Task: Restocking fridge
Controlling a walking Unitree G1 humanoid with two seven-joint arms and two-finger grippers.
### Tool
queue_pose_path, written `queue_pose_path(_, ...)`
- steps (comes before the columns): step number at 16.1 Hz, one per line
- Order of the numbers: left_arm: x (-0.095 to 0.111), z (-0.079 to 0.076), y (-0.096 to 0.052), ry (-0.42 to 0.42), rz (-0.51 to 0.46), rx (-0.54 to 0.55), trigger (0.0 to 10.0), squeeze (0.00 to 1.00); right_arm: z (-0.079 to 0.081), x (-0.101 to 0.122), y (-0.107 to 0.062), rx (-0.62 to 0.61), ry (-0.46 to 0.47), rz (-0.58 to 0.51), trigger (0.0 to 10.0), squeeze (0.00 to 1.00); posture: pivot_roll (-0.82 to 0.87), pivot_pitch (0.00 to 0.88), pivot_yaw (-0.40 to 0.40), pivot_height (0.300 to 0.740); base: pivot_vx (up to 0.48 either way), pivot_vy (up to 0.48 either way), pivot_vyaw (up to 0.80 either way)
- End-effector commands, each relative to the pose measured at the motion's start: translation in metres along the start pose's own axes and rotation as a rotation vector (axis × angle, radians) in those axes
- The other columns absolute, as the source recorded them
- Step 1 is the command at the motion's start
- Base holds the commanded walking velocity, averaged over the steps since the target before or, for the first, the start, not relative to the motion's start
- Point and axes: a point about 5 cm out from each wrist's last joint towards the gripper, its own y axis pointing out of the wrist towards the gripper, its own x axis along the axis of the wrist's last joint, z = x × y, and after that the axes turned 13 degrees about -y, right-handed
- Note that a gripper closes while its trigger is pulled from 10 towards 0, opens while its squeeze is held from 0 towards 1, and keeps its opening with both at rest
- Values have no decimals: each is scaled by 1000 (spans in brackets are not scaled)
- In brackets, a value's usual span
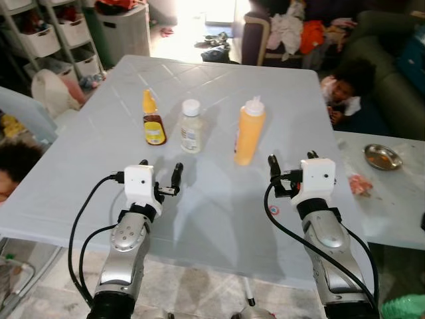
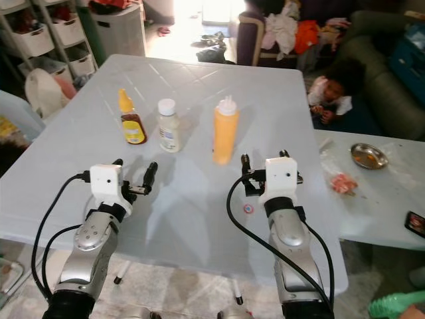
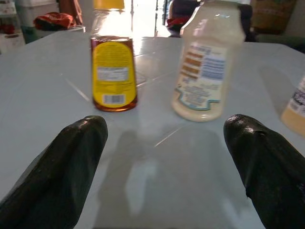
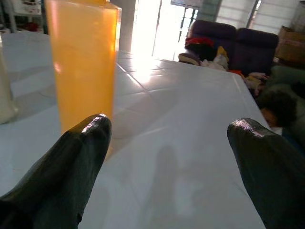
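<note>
Both grippers, left gripper [image 1: 160, 174] and right gripper [image 1: 290, 167], hover open low in the head view, below three bottles at centre. Left wrist view: amber squeeze bottle with yellow label [image 3: 113, 71] stands beside pale plastic mayonnaise jar [image 3: 208, 62]. Right wrist view: tall orange plastic squeeze bottle [image 4: 83, 62], upper left; probably light, slippery, best held mid-body.

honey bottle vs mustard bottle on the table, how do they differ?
The honey bottle is short, with dark amber contents, a yellow cap and a yellow label; the mustard bottle is taller, orange-yellow, with a white nozzle cap. The honey bottle stands ahead of the left gripper, the mustard bottle ahead of the right gripper. Both stand upright, ungripped.
</note>
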Motion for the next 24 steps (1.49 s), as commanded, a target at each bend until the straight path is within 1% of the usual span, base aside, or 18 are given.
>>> queue_pose_path(1, 1, 2, -3, -3, -2, 0, 10000, 0, 0, 3, 3, 3, 0, -19, 10000, 0, -43, 0, -32, 740, 0, 0, 0)
queue_pose_path(3, 3, 1, -1, -9, -4, -21, 10000, 0, -7, 8, 8, -9, -19, -49, 10000, 0, -69, 0, 4, 740, 0, 0, 0)
queue_pose_path(5, 4, -1, 3, -4, 2, -36, 10000, 0, -8, 13, 14, 15, -32, -78, 10000, 0, -82, 0, 25, 740, 0, 0, 0)
queue_pose_path(8, 7, -2, 6, 0, 4, -51, 10000, 0, -8, 24, 27, 36, -37, -120, 10000, 0, -89, 0, 38, 740, 0, 0, 0)
queue_pose_path(10, 7, -3, 7, 1, 4, -57, 10000, 0, -6, 27, 29, 50, -39, -132, 10000, 0, -84, 0, 36, 740, 0, 0, 0)
queue_pose_path(13, 8, -3, 7, 4, 1, -52, 10000, 0, 1, 22, 27, 88, -36, -128, 10000, 0, -80, 0, 37, 740, 0, 0, 0)
queue_pose_path(14, 8, -3, 7, 5, 0, -50, 10000, 0, 3, 23, 27, 109, -26, -136, 10000, 1000, -79, 0, 37, 740, 0, 0, 0)
queue_pose_path(16, 8, -2, 7, 6, 0, -50, 10000, 0, 5, 24, 29, 123, -24, -142, 10000, 1000, -80, 0, 41, 740, 0, 0, 0)
queue_pose_path(18, 10, -2, 8, 10, -3, -51, 10000, 0, 12, 24, 32, 159, -27, -138, 10000, 1000, -78, 0, 42, 740, 0, 0, 0)
queue_pose_path(19, 10, -2, 9, 11, -3, -53, 10000, 0, 11, 24, 34, 159, -31, -139, 10000, 447, -78, 0, 43, 740, 0, 0, 0)
queue_pose_path(20, 10, -3, 9, 11, -3, -55, 10000, 0, 9, 24, 36, 153, -36, -140, 10000, 0, -76, 0, 44, 740, 0, 0, 0)
queue_pose_path(24, 10, -5, 8, 10, 0, -59, 10000, 0, 2, 24, 46, 140, -36, -134, 10000, 0, -70, 0, 53, 740, 0, 0, 0)
